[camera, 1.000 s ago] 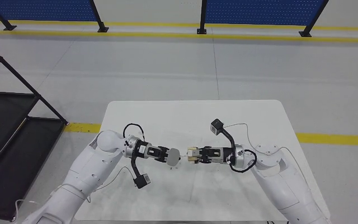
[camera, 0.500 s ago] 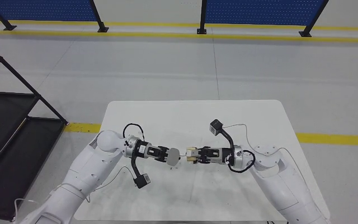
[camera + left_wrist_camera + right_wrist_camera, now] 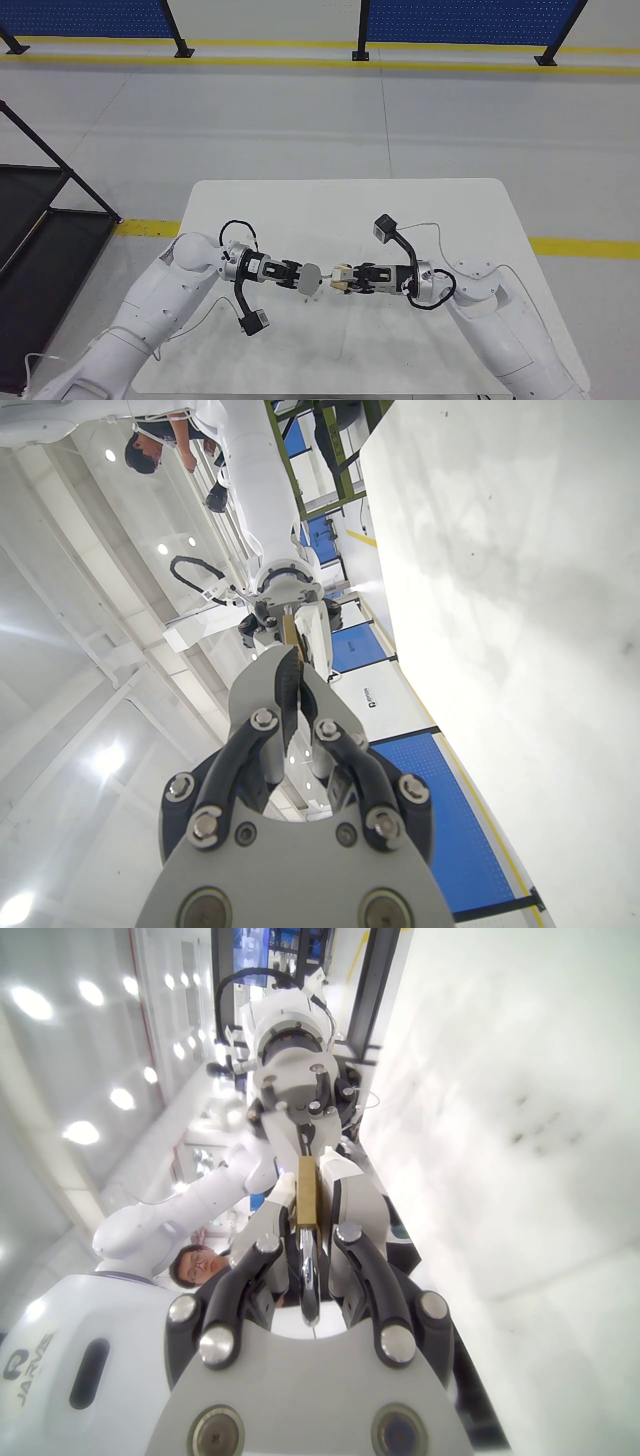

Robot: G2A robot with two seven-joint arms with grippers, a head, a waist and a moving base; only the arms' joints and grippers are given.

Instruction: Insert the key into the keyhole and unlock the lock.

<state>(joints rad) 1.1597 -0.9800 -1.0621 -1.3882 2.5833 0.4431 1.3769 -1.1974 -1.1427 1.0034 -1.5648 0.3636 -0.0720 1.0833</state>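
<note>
Both arms over the white table (image 3: pixel 400 210), wrists pointed at each other near its middle, tip to tip. At left gripper (image 3: pixel 299 666): jaws pinched nearly shut, black ribbed pads (image 3: pixel 286 687) clamped on key (image 3: pixel 299 655) (thin sliver, edge-on, mostly hidden between the pads). At right gripper (image 3: pixel 306 1178): jaws closed on brass lock (image 3: pixel 306 1208), white fingers (image 3: pixel 350 1188) pressing both flat sides of the body. Lock held off the table, not touching the surface, long axis in line with the two wrists. Silver shackle (image 3: pixel 309 1273) pointing back toward the right wrist, tucked between the finger linkages. Opposite end of lock body facing the left gripper. Key end right at that facing end, touching or just beside it. Can't tell if blade in keyhole or not, keyhole itself too small to make out. Can't tell shackle latched or popped either. From top view, only a small gap between the two sets of fingertips, lock a yellowish speck at the right gripper. Off the table: black rack (image 3: pixel 40 230) on the floor to the robot's left, blue barrier panels (image 3: pixel 90 18) at the far side, yellow floor line (image 3: pixel 580 246) running past the table.
</note>
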